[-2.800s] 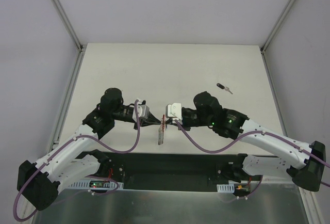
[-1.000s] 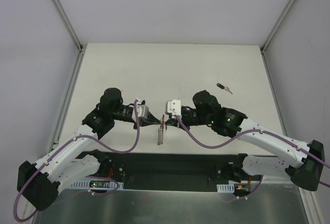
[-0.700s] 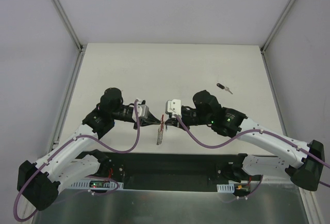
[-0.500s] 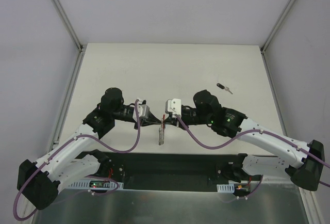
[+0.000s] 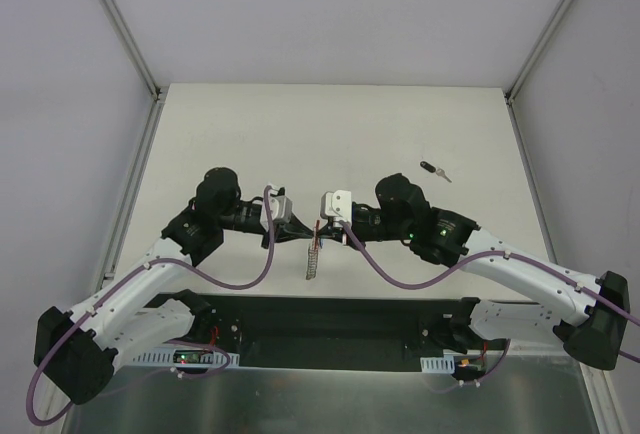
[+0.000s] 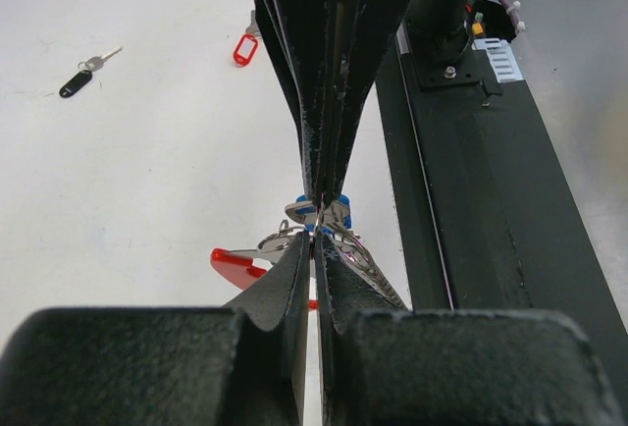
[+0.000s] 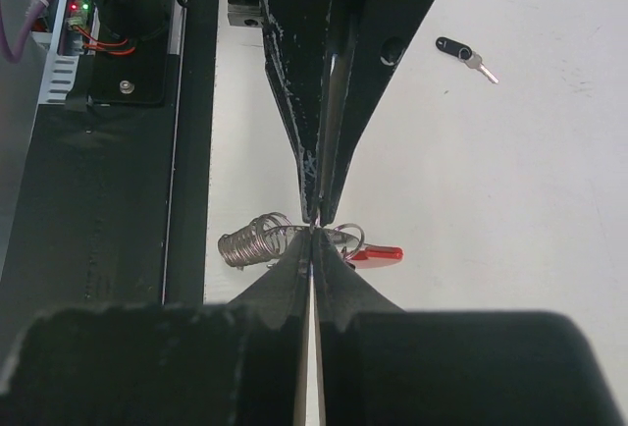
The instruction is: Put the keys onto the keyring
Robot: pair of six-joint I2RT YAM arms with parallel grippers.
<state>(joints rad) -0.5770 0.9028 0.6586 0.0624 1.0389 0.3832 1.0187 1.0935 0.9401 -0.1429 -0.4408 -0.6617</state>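
My two grippers meet tip to tip above the near middle of the table, left gripper point(image 5: 307, 237) and right gripper point(image 5: 323, 236). The keyring point(image 5: 312, 261) hangs between them, its silver chain coil point(image 7: 249, 240) drooping and its red plastic segment point(image 6: 235, 267) sticking out sideways. The left gripper point(image 6: 316, 238) is shut on the keyring's metal loop. The right gripper point(image 7: 312, 233) is shut on a blue-headed key point(image 6: 325, 216) pressed against that loop. A black-headed key point(image 5: 432, 168) lies on the table at the right. A red-tagged key point(image 6: 245, 49) lies behind the right gripper.
The white table point(image 5: 330, 134) is walled by pale panels on the left, right and back. A black base rail point(image 5: 330, 319) with both arm mounts runs along the near edge, just below the hanging chain. Purple cables loop from each arm.
The left wrist has barely moved. Both grippers stay shut and joined at the keyring, and the black-headed key has not moved.
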